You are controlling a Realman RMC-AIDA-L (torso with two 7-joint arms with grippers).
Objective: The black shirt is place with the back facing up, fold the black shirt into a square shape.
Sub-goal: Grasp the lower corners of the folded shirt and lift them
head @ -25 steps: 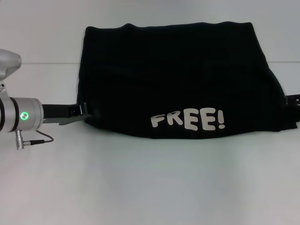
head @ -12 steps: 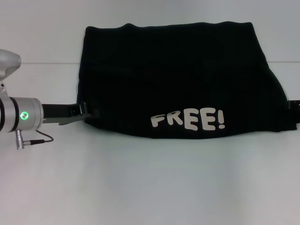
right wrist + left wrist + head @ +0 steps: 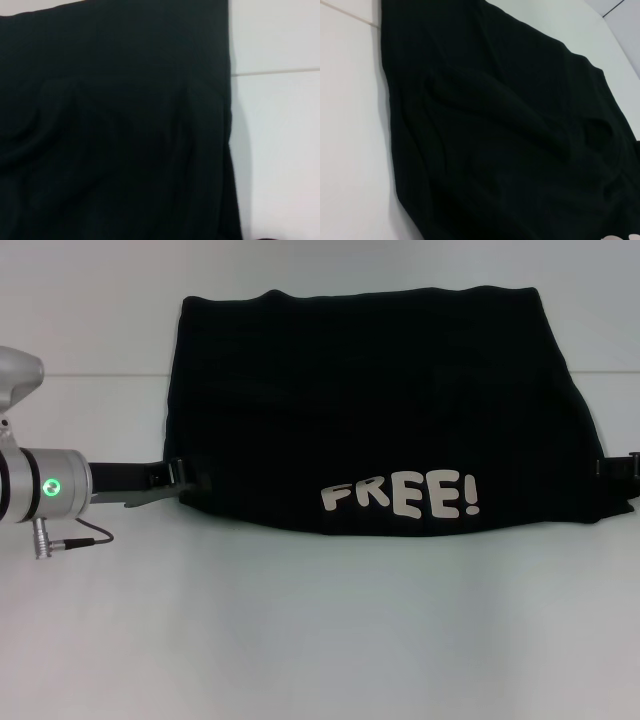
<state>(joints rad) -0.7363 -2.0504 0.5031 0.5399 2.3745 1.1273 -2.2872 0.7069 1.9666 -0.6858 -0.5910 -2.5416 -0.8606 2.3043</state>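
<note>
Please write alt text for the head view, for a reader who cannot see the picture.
A black shirt, folded into a wide block with white "FREE!" lettering near its front edge, lies on a white table. The left gripper reaches in at the shirt's left edge, and the right gripper shows only partly at its right edge.

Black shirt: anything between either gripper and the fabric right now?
Nothing visible. The left gripper is already at the left edge of the black shirt, its tips against the fabric. The right gripper sits at the right edge, mostly out of the head view. Only bare white table surrounds the shirt.
</note>
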